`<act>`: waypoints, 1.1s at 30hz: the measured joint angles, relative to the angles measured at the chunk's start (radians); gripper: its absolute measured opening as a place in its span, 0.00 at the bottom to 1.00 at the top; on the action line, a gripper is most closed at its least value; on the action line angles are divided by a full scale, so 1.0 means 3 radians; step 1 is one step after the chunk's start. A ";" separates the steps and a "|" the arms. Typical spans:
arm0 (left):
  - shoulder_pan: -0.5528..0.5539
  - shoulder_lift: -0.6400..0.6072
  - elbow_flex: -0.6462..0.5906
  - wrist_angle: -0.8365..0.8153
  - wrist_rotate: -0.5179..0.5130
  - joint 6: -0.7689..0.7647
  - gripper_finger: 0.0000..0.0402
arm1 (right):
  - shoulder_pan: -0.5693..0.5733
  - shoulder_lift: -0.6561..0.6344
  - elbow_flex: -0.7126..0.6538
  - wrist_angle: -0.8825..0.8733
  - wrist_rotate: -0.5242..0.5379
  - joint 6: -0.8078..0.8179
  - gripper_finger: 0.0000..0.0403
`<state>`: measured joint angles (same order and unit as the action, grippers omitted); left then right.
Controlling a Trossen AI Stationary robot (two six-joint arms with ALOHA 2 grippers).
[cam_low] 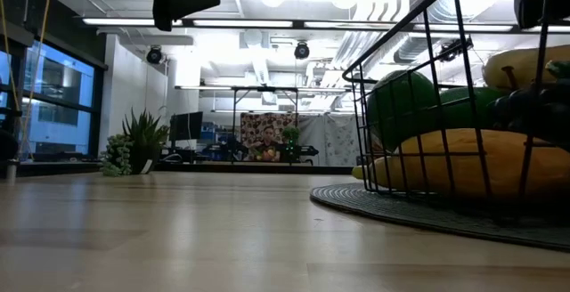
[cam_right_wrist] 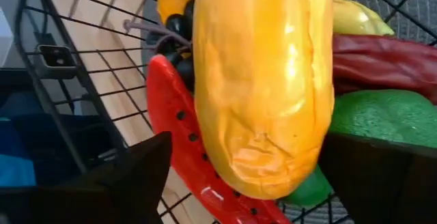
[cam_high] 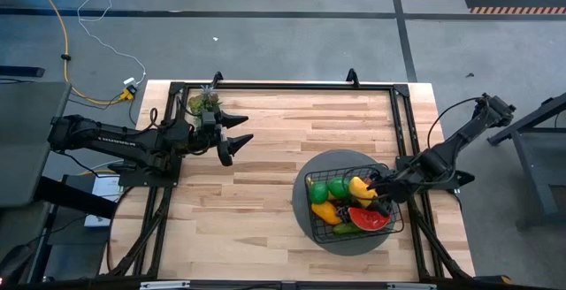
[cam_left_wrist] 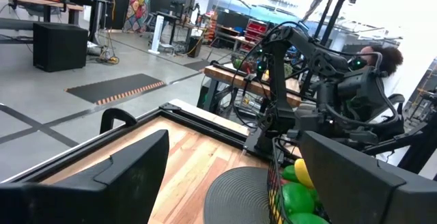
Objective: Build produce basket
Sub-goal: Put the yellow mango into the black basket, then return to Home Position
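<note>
The black wire-mesh basket (cam_high: 311,203) stands on a round grey mat (cam_high: 329,162) at the table's right near side. Inside lie green limes (cam_high: 327,189), a watermelon slice (cam_high: 367,219) and other produce. My right gripper (cam_high: 382,188) reaches down into the basket, open. In the right wrist view its fingers stand on either side of an orange mango (cam_right_wrist: 263,80), with a gap showing at one finger. The mango rests on the watermelon slice (cam_right_wrist: 177,121), next to dark grapes (cam_right_wrist: 179,26). My left gripper (cam_high: 240,138) hovers open over the table's far left part.
A small potted plant (cam_high: 205,104) stands at the table's far left corner. Black frame rails (cam_high: 283,87) run along the table's edges. Bare wood lies between the left gripper and the mat. In the right wrist view a red chili (cam_right_wrist: 382,60) and a lime (cam_right_wrist: 389,115) lie beside the mango.
</note>
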<state>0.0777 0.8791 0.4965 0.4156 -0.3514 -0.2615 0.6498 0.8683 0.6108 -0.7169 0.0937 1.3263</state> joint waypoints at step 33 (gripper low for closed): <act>0.0000 -0.0001 0.0000 0.0219 0.0001 -0.0079 0.81 | -0.2348 -0.0605 -0.0659 0.3642 -0.0831 -0.3170 0.86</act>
<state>0.0776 0.8787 0.4965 0.4812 -0.3511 -0.2852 -0.0545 0.6869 0.4130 0.3756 -0.1556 0.3754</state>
